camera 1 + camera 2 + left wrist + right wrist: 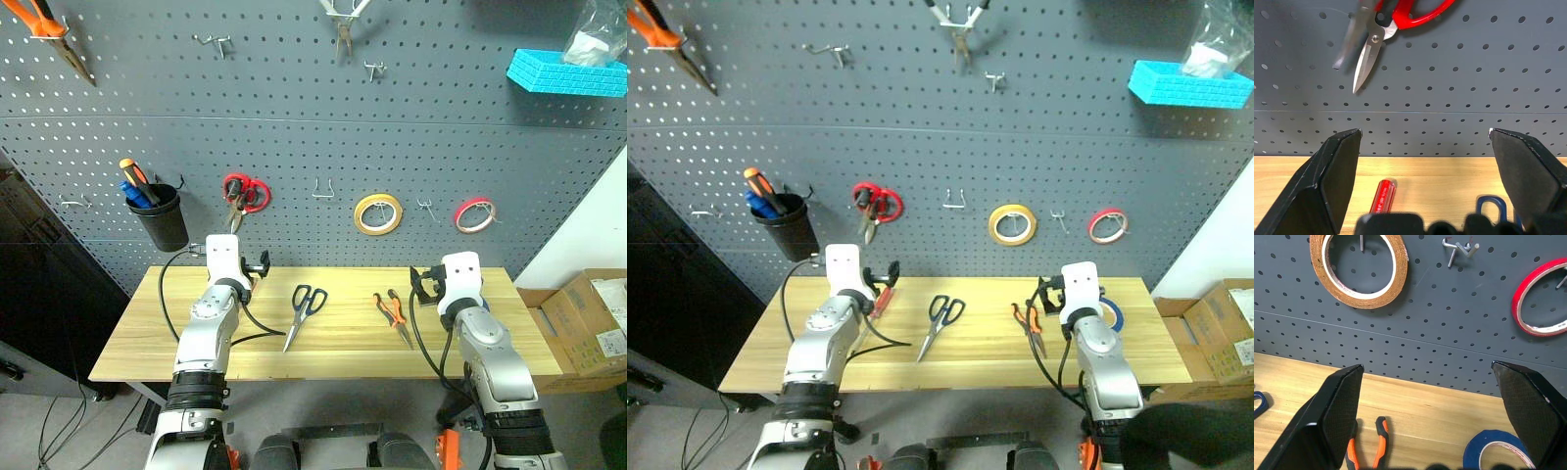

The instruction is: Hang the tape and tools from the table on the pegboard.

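where it lies flat, tape [1497, 451], thin blue ring, white-lined

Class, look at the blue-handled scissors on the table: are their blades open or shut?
Shut. The blue-handled scissors lie flat on the table, silver blades together in one narrow point.

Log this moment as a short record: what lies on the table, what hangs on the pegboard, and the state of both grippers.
table: blue-handled scissors, pliers, blue tape, red-handled screwdriver
pegboard: red-handled scissors, yellow tape roll, red tape ring, black cup holding screwdrivers
left gripper: open, holding nothing
right gripper: open, holding nothing
task status: red-handled scissors just hung
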You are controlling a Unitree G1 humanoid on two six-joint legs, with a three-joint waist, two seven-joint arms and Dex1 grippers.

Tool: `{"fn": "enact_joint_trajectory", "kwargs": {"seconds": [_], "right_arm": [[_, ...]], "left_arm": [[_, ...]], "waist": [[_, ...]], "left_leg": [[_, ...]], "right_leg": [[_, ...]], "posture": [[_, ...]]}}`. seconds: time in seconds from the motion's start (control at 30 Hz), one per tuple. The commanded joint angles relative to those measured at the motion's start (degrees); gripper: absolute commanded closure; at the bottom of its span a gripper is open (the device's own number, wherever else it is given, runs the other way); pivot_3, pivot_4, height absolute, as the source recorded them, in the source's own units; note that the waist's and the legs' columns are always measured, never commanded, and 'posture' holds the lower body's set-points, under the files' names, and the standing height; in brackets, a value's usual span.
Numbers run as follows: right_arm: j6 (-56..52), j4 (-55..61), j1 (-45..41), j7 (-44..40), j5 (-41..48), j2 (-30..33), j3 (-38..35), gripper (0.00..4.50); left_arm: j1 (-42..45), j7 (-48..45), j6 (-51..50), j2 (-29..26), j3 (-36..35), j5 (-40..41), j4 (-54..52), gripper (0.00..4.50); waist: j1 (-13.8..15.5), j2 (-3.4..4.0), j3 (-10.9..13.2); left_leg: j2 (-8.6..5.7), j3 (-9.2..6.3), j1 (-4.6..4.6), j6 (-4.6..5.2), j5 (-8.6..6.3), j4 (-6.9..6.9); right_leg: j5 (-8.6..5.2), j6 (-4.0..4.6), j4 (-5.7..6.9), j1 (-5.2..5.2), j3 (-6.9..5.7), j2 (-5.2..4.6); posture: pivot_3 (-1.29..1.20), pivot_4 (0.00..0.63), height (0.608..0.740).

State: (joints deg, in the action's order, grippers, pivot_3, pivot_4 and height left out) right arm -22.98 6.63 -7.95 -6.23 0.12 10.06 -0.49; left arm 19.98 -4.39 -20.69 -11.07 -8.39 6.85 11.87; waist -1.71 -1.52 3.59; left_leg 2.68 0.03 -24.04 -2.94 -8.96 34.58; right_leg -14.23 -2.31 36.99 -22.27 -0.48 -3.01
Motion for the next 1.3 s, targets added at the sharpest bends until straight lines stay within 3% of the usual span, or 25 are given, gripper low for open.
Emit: {"fn": "enact_joint_trajectory", "kwargs": {"seconds": [0.03,1.13,1.3], "right_arm": [[0.4,1.9,-1.0,-0.1,0.0,0.4,-0.5,0.00],[-1.6,3.3,-0.4,-0.5,0.8,0.1,-0.7,0.00],[-7.4,2.5,-1.8,-11.5,3.7,10.1,-2.1,0.00]], "left_arm": [[0.9,0.8,1.3,-0.1,-1.4,0.5,-2.5,0.05],[0.3,0.2,-0.7,-0.2,-1.1,0.7,-4.1,0.05],[3.8,-14.0,-10.0,1.3,7.2,8.2,-10.8,0.05]], "waist": [[0.0,0.00,0.0],[0.0,0.00,0.0],[0.5,0.07,0.6]], "left_leg": [[0.00,0.00,0.00,0.00,0.00,0.00],[0.00,0.00,0.00,-0.04,-0.02,-0.01],[-0.02,0.00,-0.04,-0.15,-0.09,0.06]], "right_leg": [[0.00,0.00,0.00,0.00,0.00,0.00],[-0.01,0.01,-0.01,0.00,0.00,0.00],[-0.02,0.02,-0.06,-0.01,-0.02,-0.05]], "posture": [[0.01,0.000,0.740],[0.00,0.011,0.740],[-0.01,0.072,0.740]]}}
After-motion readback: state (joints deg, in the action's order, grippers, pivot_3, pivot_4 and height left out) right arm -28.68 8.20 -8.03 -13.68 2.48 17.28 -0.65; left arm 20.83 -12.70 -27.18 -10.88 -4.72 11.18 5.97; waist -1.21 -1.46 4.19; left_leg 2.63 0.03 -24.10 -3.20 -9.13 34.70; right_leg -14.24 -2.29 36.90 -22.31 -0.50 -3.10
